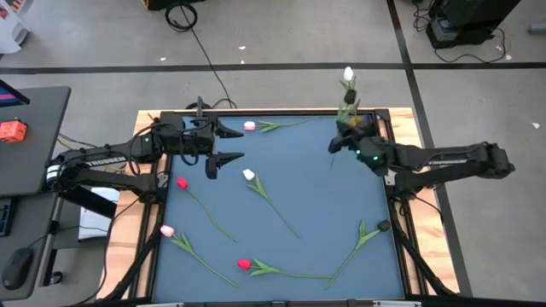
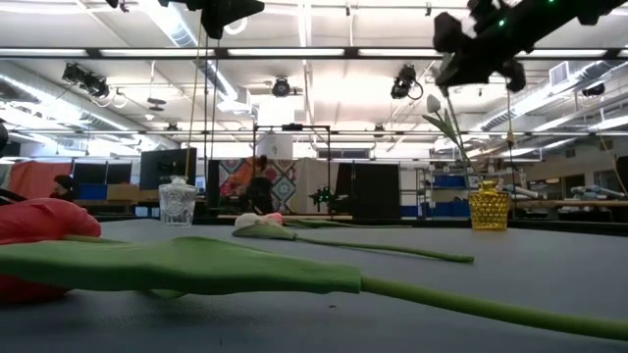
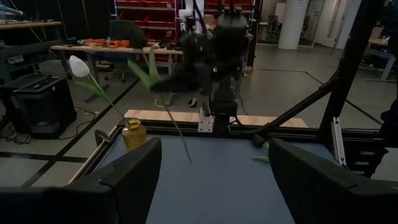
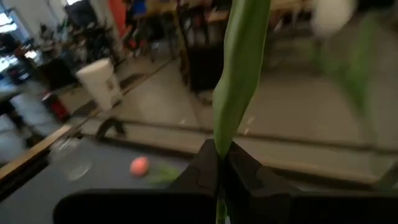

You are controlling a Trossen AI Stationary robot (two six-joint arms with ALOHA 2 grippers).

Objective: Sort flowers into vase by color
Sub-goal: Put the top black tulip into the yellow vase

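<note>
Red tulip [image 2: 39,235] lying nearest on the desk [image 1: 324,188], six tulips in all flat and unsorted. Farther, at nine o'clock, left fingers [image 1: 223,143] released, waiting. At two o'clock, right fingers [image 1: 345,141] clenched on white tulip [image 1: 348,75], raised beside yellow vase [image 2: 488,208]. Step, probably: placing white tulip. Next: stem end over vase mouth, then down.

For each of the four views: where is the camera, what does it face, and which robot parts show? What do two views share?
High: overhead, straight down; both arms, left gripper, right gripper.
Low: table height, across table; right gripper with white tulip.
Left wrist: behind own fingers, facing the right arm.
Right wrist: own fingers pinch the stem.
Shared: yellow vase.
</note>
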